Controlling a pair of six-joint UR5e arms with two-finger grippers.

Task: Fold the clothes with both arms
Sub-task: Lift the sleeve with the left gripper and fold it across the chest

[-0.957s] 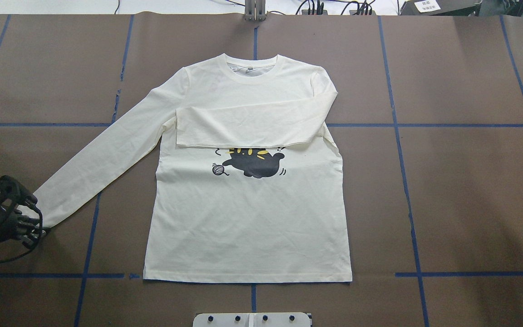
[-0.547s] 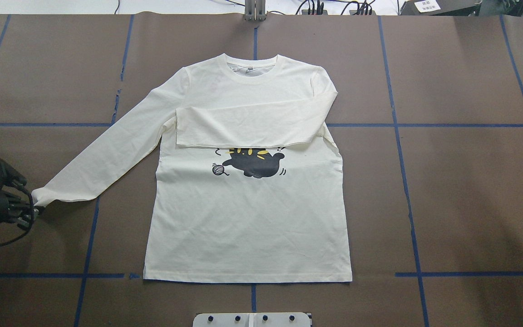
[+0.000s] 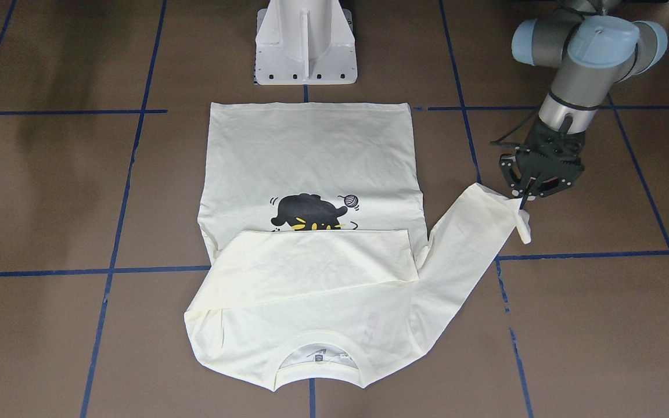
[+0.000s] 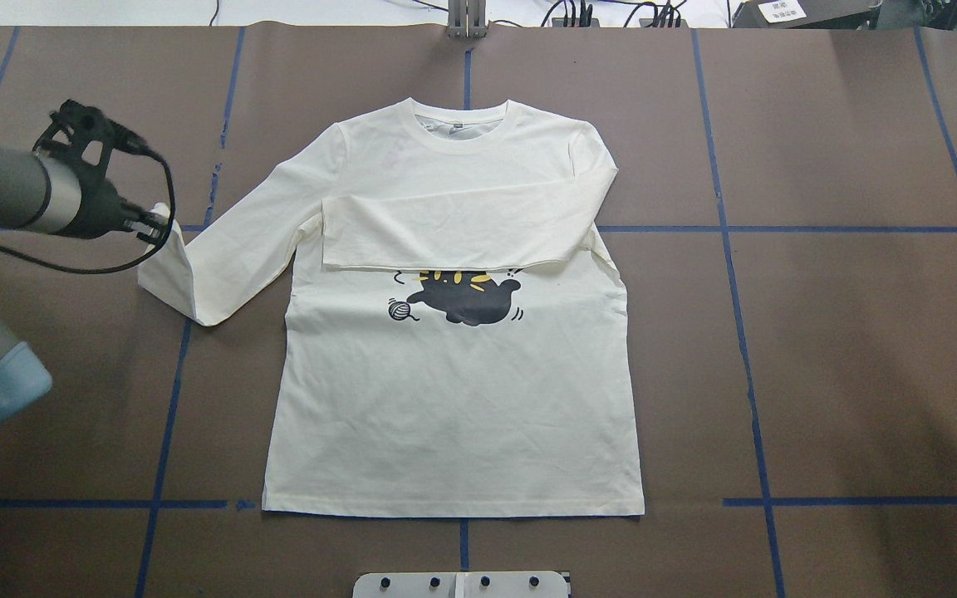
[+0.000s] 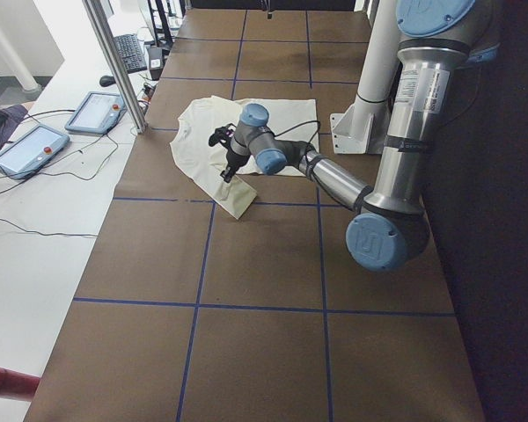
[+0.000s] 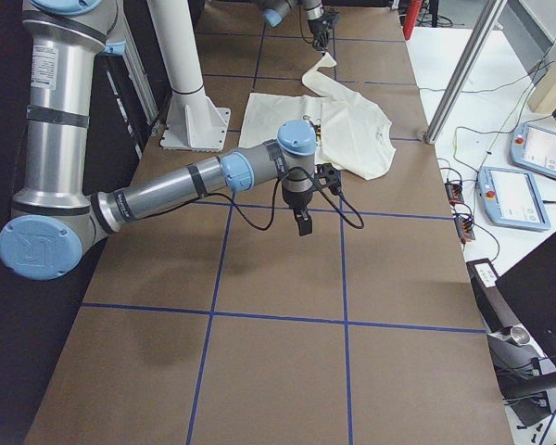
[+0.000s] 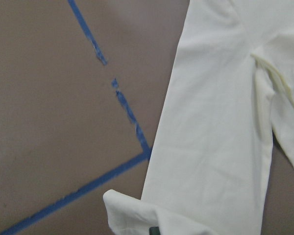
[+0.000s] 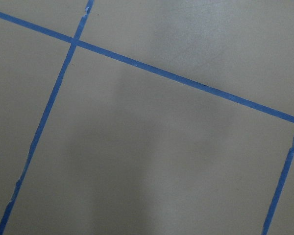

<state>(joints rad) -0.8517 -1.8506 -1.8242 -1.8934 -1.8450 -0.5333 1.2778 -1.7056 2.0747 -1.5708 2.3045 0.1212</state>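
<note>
The cream-white long-sleeved T-shirt (image 4: pixel 453 399) lies flat, print up, collar at the far side; its black cat print (image 4: pixel 466 299) is half covered. One sleeve (image 4: pixel 453 228) is folded across the chest. The other sleeve (image 4: pixel 229 249) bends back on itself, its cuff raised off the table. My left gripper (image 4: pixel 150 220) (image 3: pixel 523 200) is shut on that cuff, left of the shirt's shoulder. The left wrist view shows the sleeve (image 7: pixel 210 147) hanging below. My right gripper (image 6: pixel 301 222) hovers over bare table to the shirt's right; whether it is open or shut I cannot tell.
The white pedestal base (image 3: pixel 305 46) stands at the near edge by the shirt's hem. Blue tape lines (image 4: pixel 744 332) cross the brown table cover. A metal post (image 5: pixel 114 61) and two teach pendants (image 5: pixel 97 110) sit past the far edge.
My left gripper has lifted the cuff from the near-left table and carried it toward the far side and inward. The sleeve, straight before, now doubles over itself.
</note>
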